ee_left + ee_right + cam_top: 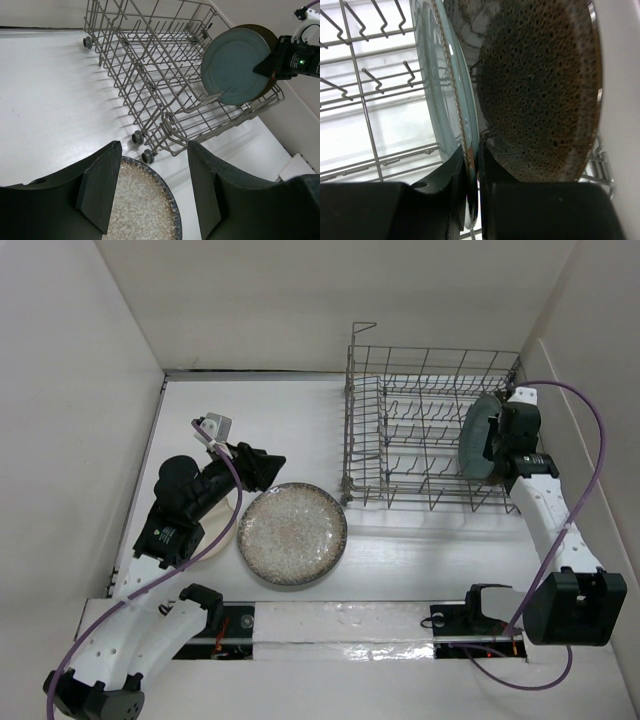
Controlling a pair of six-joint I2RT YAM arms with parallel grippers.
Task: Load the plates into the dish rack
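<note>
white table [420,550], plain white walls [300,300] on three sides, even bright light

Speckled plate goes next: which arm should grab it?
Left. The left claw is held open high up near the speckled plate, while the right claw is clamped on the grey-blue plate in the dish rack.

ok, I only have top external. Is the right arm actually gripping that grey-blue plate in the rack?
Observer: Yes. The right wrist view shows the right fingers pinched on the rim of the grey-blue plate.
Operator: Anything behind it?
Observer: The brown plate, standing on edge close behind it.
Operator: And the left arm?
Observer: The left wrist view shows the left fingers open with nothing between them, over the edge of the speckled plate.
</note>
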